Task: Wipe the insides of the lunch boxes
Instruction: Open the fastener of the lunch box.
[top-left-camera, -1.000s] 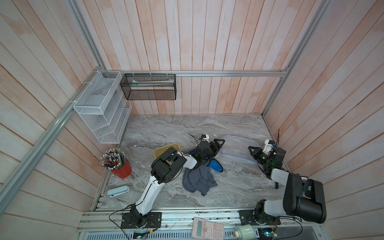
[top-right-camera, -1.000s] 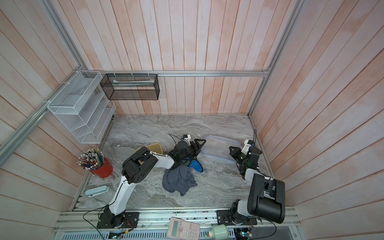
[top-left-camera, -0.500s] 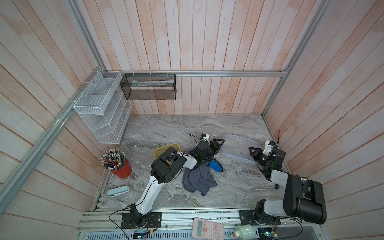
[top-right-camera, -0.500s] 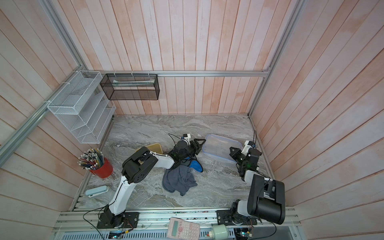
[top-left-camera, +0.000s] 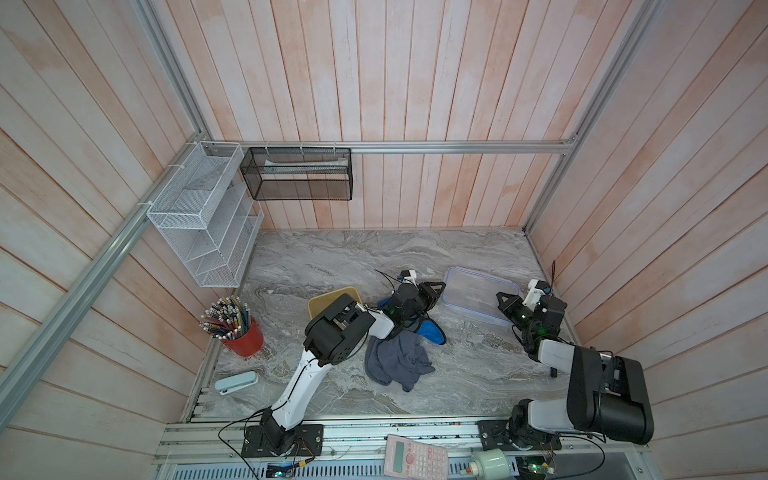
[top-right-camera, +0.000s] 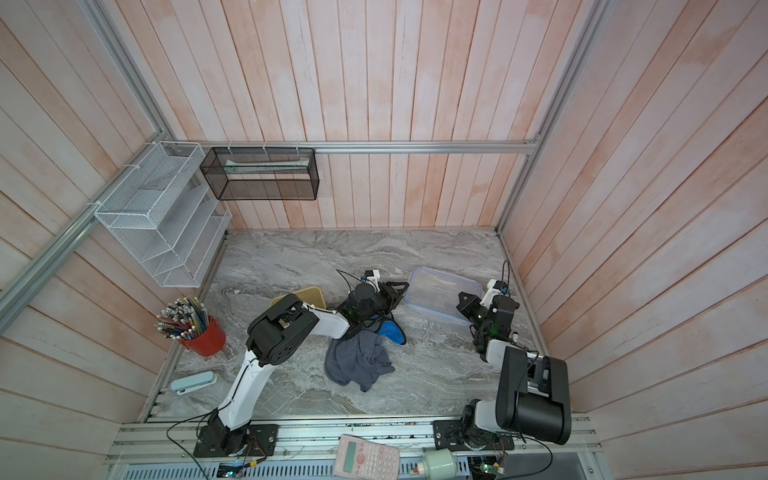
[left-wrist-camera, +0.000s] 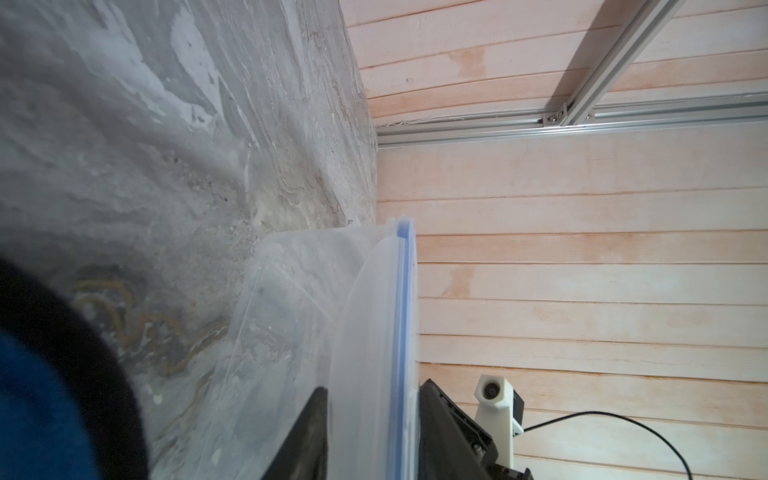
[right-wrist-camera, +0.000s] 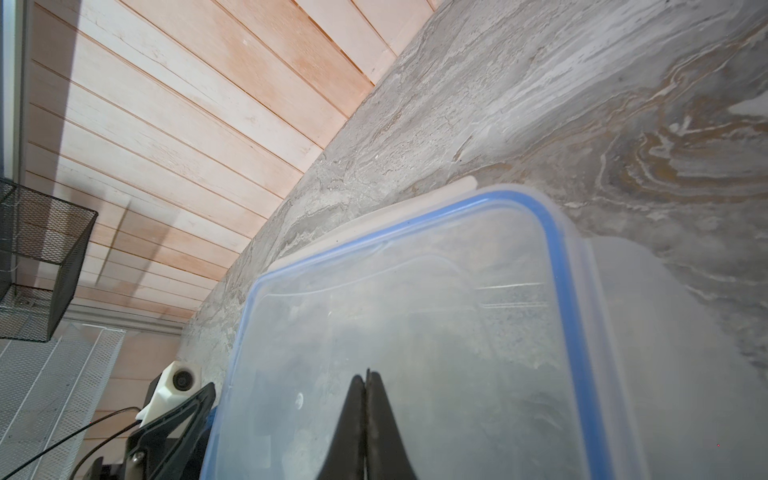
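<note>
Left arm and right arm have white links, bulky black joints, thin black cables.

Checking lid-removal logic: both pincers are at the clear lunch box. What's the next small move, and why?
Probably close the left pincer firmly on the lid edge. Its fingers flank the blue-rimmed edge, grip unclear; the lid sits on the clear lunch box, and the shut right pincer is over the lid.
</note>
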